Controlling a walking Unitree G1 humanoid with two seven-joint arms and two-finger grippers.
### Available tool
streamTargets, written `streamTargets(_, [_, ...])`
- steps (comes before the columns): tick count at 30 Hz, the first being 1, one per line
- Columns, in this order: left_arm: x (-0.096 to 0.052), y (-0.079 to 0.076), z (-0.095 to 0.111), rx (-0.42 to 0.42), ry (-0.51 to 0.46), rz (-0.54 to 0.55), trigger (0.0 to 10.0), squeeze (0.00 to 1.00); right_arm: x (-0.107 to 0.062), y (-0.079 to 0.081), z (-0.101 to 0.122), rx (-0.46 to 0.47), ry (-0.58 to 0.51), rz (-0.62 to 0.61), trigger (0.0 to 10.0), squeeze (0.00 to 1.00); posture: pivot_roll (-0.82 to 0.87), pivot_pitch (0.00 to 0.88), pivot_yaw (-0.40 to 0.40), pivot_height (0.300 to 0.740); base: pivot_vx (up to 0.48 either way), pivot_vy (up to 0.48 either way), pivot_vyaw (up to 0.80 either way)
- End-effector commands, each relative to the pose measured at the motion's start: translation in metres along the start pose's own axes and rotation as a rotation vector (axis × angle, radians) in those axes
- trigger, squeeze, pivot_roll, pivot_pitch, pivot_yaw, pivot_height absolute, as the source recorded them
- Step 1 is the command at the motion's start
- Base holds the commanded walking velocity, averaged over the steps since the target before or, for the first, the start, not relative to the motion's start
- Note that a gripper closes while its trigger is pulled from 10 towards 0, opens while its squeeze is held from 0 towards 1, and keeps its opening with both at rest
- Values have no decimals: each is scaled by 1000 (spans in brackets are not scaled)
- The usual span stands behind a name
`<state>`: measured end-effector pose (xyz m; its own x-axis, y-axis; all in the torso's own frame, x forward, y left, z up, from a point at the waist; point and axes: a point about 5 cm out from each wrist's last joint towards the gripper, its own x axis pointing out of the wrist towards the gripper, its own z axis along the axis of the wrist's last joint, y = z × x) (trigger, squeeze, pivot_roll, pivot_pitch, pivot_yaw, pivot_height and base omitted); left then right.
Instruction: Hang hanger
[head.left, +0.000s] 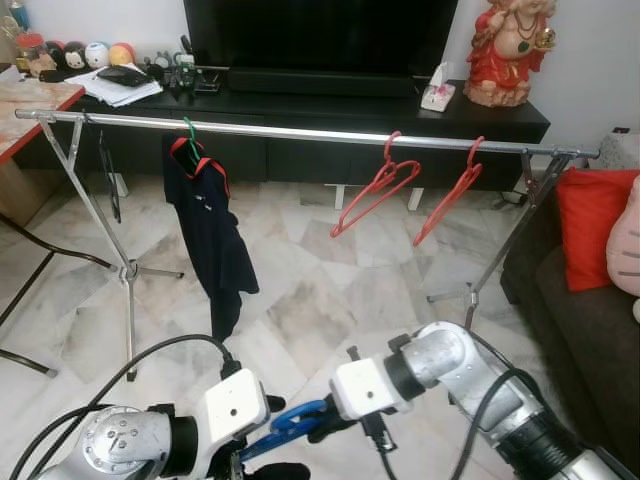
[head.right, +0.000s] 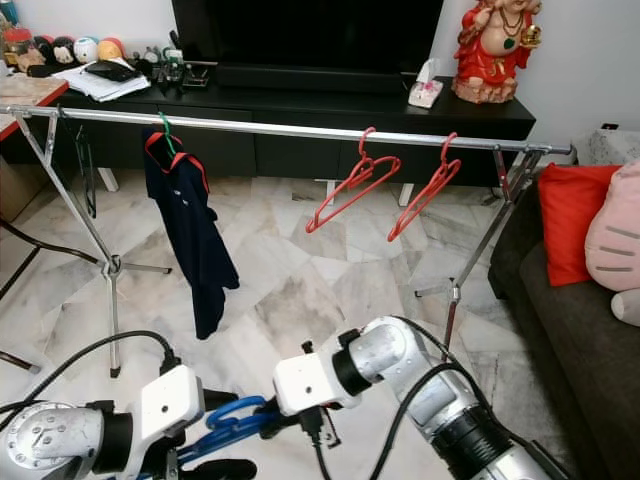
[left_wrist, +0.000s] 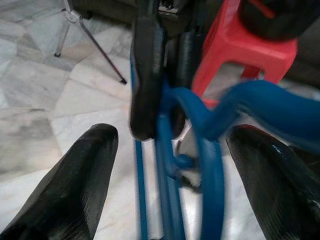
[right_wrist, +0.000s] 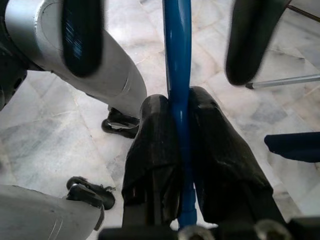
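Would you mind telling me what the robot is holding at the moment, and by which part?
The right gripper is shut on a blue hanger, its fingers pinching one thin straight bar. The left gripper is open around the hanger's curved part, not gripping it.

Head cameras look forward and down at the clothes rail (head.left: 300, 132), wrist cameras sit close along their fingers, all four sharing the blue hanger (head.right: 235, 420).

Living room, marble floor (head.left: 330, 290), black TV console (head.left: 400, 120) at back.
Red figurine (head.left: 507, 50) and tissue box (head.left: 438, 92) on console, papers (head.left: 118, 88) at its left end. Red cushion (head.left: 592, 225) on dark sofa (head.left: 590, 330) at right. Red stool (left_wrist: 240, 55) low down.
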<state>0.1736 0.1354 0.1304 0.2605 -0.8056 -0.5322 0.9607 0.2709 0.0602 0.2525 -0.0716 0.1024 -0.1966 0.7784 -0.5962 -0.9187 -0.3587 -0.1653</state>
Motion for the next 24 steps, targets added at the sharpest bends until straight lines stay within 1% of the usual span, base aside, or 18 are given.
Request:
streamTargets(1, [2, 2, -3, 29, 34, 6, 10000, 0, 0, -1, 5, -18, -5, 0, 10000, 0, -44, 0, -74, 740, 0, 0, 0])
streamTargets(5, [3, 6, -4, 53, 59, 41, 10000, 0, 1, -1, 7, -24, -9, 1, 10000, 0, -45, 0, -76, 740, 0, 0, 0])
streamTargets(6, [2, 8, -5, 61, 78, 41, 10000, 0, 2, -2, 7, -26, -7, 1, 10000, 0, -46, 0, -77, 740, 0, 0, 0])
streamTargets(9, [1, 7, -7, 66, 96, 34, 10000, 0, 2, -2, 7, -27, -5, -1, 10000, 0, -46, 0, -77, 740, 0, 0, 0])
streamTargets(10, [-1, 8, -10, 80, 129, 32, 10000, 0, 2, -3, 7, -29, -2, -7, 10000, 0, -44, 0, -78, 740, 0, 0, 0])
streamTargets(12, [-2, 8, -11, 88, 141, 34, 10000, 0, 2, -3, 7, -29, -1, -9, 10000, 0, -44, 0, -78, 740, 0, 0, 0])
streamTargets(13, [-3, 8, -14, 95, 165, 31, 6824, 0, 2, -4, 7, -29, -1, -8, 10000, 0, -44, 0, -78, 740, 0, 0, 0])
streamTargets(15, [-5, 9, -17, 104, 201, 26, 6824, 0, 2, -4, 7, -30, -1, -8, 10000, 0, -44, 0, -78, 740, 0, 0, 0])
streamTargets(19, [-5, 9, -17, 106, 203, 26, 6824, 0, 2, -4, 7, -30, -1, -8, 10000, 0, -44, 0, -78, 740, 0, 0, 0])
streamTargets(20, [-1, 11, -18, 119, 203, 34, 3490, 0, 1, -6, 8, -31, -5, -15, 10000, 0, -45, 0, -81, 740, 0, 0, 0])
streamTargets(21, [-1, 11, -18, 119, 203, 34, 3490, 0, 1, -6, 8, -31, -5, -15, 10000, 0, -45, 0, -81, 740, 0, 0, 0])
streamTargets(22, [1, 13, -17, 129, 197, 45, 784, 0, 0, -7, 9, -31, -8, -20, 10000, 0, -46, 0, -80, 740, 0, 0, 0])
streamTargets(23, [1, 14, -16, 131, 190, 52, 0, 0, 0, -7, 9, -32, -9, -20, 10000, 0, -46, 0, -80, 740, 0, 0, 0])
streamTargets(24, [1, 14, -16, 131, 190, 52, 0, 0, 0, -7, 9, -32, -9, -20, 10000, 0, -46, 0, -80, 740, 0, 0, 0])
